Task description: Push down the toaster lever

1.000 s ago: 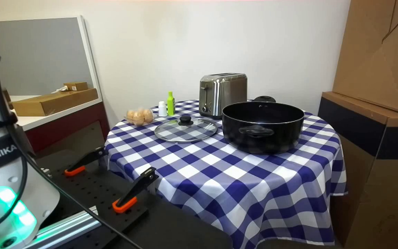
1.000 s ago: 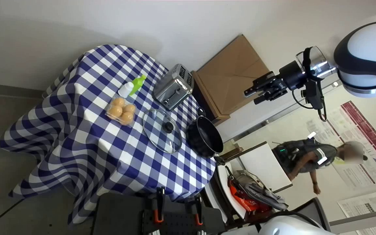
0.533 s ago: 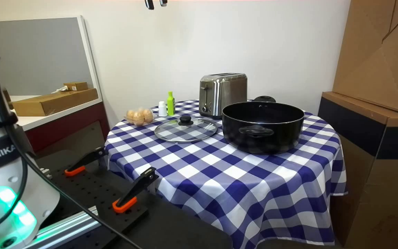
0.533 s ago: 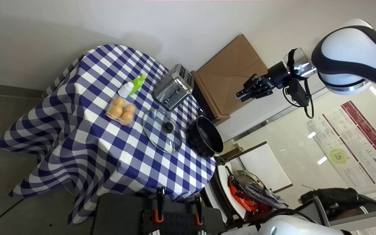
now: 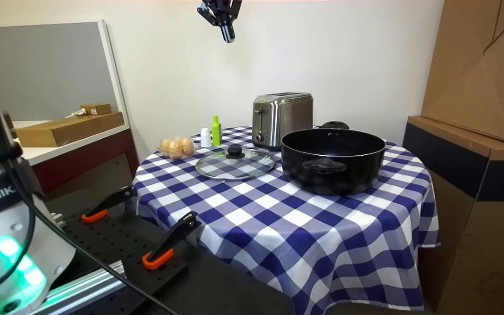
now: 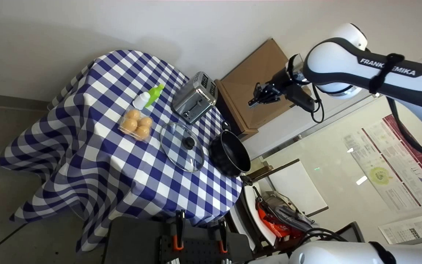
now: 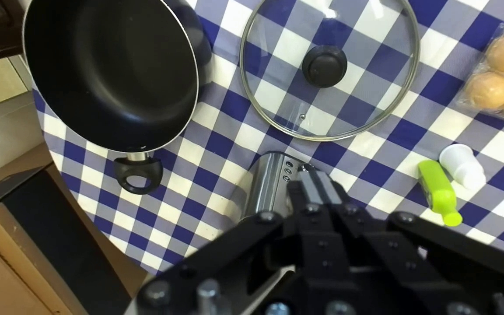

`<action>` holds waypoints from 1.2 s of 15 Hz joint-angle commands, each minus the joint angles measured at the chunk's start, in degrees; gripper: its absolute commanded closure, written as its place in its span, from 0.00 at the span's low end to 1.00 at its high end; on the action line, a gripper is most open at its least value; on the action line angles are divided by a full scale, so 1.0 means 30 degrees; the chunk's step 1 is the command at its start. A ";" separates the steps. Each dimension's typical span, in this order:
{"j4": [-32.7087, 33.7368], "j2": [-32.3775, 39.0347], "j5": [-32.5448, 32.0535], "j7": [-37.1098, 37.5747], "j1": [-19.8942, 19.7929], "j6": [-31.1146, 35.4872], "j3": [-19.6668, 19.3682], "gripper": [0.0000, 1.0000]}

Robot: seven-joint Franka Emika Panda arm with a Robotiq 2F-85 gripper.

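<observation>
The silver toaster [image 5: 293, 120] stands upright on the checked tablecloth, near the wall behind the table. Its lever [image 5: 258, 112] is high on the narrow end face, and that lever [image 6: 199, 103] also shows in an exterior view. High above the table, apart from the toaster, hangs my gripper [image 5: 229, 39], its fingers pointing down and together with nothing between them. In the wrist view the gripper [image 7: 314, 175] covers part of the toaster [image 7: 263, 188], hiding the lever; three small buttons stay visible.
A black pot [image 5: 333, 170] stands close beside the toaster. A glass lid [image 5: 234, 166] lies in front of it. Farther along are a green bottle [image 5: 216, 131], a white bottle [image 5: 205, 137] and a clear pack of eggs [image 5: 176, 147]. Large cardboard boxes [image 5: 475, 74] rise beside the table.
My gripper has gone from open to shut. The arm has swung over toward the table, bringing the fingers down into view above the toaster's side. The objects on the table have not moved.
</observation>
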 commanded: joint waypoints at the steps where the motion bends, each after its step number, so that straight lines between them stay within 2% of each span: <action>1: 0.2342 0.3389 -0.1817 0.1662 -0.0072 0.0976 0.0527 1.00; 8: 0.5760 0.7748 -0.5035 0.3531 0.0775 0.2382 0.0040 1.00; 18: 0.7254 1.1048 -0.5471 0.4047 0.1861 0.3155 -0.1282 1.00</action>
